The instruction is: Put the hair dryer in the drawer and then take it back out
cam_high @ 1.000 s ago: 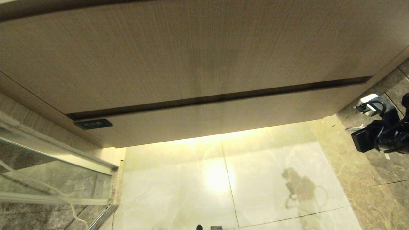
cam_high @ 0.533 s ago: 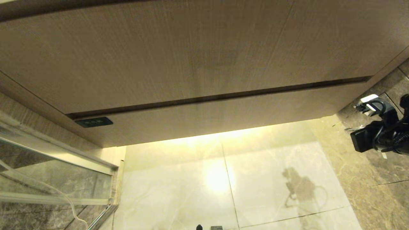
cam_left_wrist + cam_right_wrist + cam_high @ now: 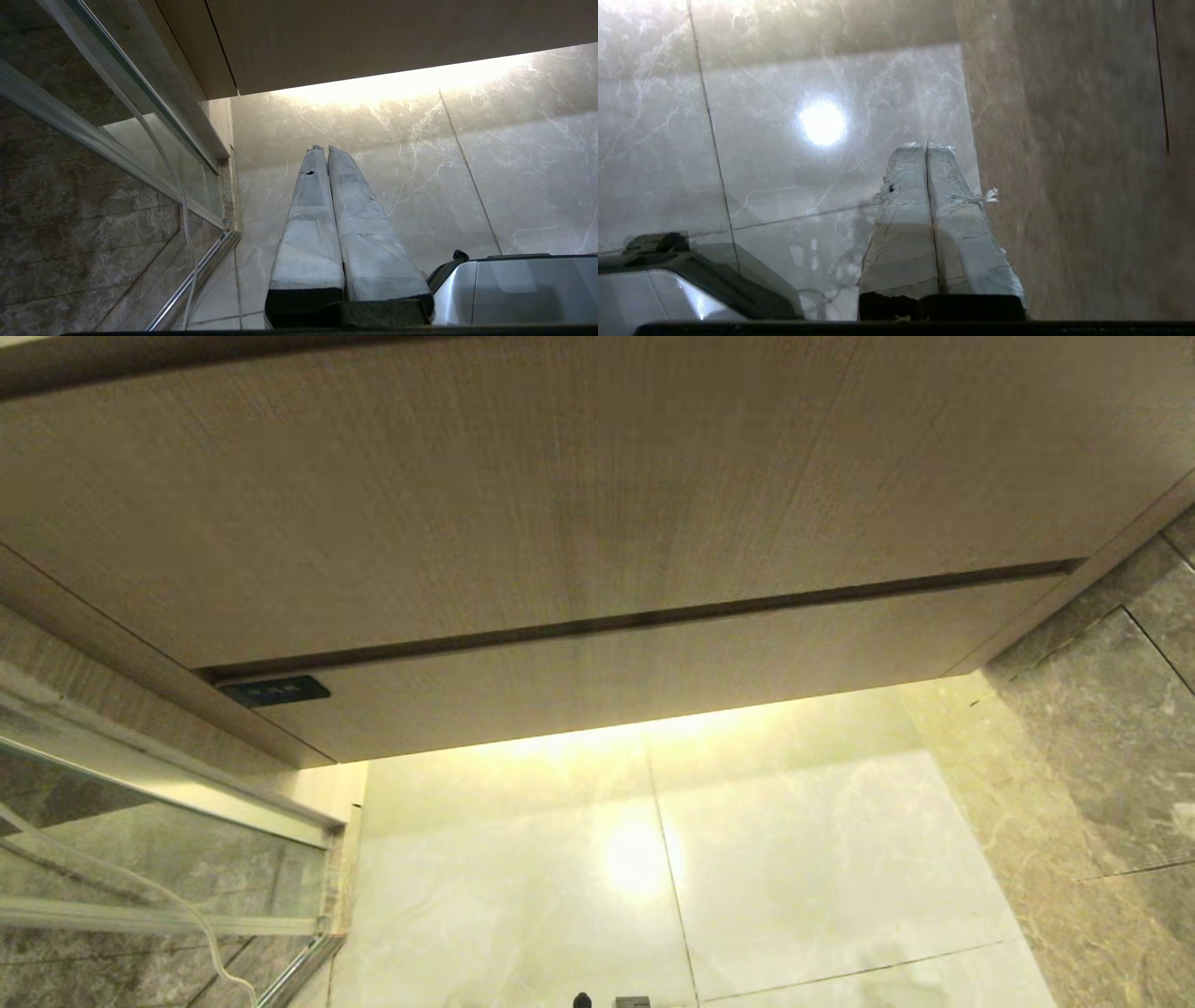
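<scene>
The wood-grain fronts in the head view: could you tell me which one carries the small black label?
The lower, shallower front, the drawer; its black label sits at its left corner. The taller panel above is unlabelled.

The right arm has gone out of the head view; before, it stood at the right edge, over the dark floor tiles. Its shadow on the pale floor tile is gone too. In the right wrist view the right gripper (image 3: 927, 145) now hangs over the floor, its fingers pressed together and holding nothing.
</scene>
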Controlling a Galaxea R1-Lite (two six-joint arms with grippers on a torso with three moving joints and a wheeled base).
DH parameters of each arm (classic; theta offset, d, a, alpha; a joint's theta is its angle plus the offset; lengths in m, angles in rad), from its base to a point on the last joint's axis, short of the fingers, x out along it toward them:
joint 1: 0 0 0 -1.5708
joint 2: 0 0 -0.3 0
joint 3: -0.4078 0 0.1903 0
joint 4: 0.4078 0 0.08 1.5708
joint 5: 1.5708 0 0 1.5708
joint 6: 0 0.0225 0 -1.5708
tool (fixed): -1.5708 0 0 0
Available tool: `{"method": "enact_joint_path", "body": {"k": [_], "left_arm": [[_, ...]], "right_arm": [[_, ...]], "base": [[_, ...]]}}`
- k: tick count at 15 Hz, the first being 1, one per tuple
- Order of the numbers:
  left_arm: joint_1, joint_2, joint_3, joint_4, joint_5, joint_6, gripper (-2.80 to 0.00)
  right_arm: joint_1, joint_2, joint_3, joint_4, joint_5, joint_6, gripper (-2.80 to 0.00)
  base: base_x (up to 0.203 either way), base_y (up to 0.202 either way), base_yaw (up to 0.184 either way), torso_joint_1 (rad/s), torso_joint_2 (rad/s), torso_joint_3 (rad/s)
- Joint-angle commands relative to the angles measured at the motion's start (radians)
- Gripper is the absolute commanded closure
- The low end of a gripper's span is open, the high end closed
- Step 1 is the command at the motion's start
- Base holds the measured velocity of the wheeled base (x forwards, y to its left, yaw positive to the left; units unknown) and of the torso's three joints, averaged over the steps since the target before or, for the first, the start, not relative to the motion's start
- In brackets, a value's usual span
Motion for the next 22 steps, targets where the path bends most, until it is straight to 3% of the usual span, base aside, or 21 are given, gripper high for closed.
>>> {"method": "enact_joint_path", "body": {"k": [1,4,9,11,22], "left_arm": [[0.0,0.0,0.002,0.0,0.0,0.0,0.0],[0.0,0.0,0.001,0.0,0.0,0.0,0.0],[0.0,0.0,0.001,0.0,0.0,0.0,0.0],[0.0,0.0,0.002,0.0,0.0,0.0,0.0],[0.0,0.0,0.001,0.0,0.0,0.0,0.0]], "right_arm": [[0.049,-0.343,0.169,0.011,-0.026,0.044,0.0],[0.143,-0.608,0.307,0.048,-0.047,0.099,0.0],[0.201,-0.915,0.358,0.209,-0.017,0.175,0.0],[0.207,-0.932,0.362,0.23,-0.016,0.217,0.0],[0.207,-0.93,0.362,0.23,-0.016,0.236,0.0]], "base": [[0.0,0.0,0.0,0.0,0.0,0.0],[0.0,0.0,0.0,0.0,0.0,0.0],[0.0,0.0,0.0,0.0,0.0,0.0],[0.0,0.0,0.0,0.0,0.0,0.0],[0.0,0.0,0.0,0.0,0.0,0.0]]}}
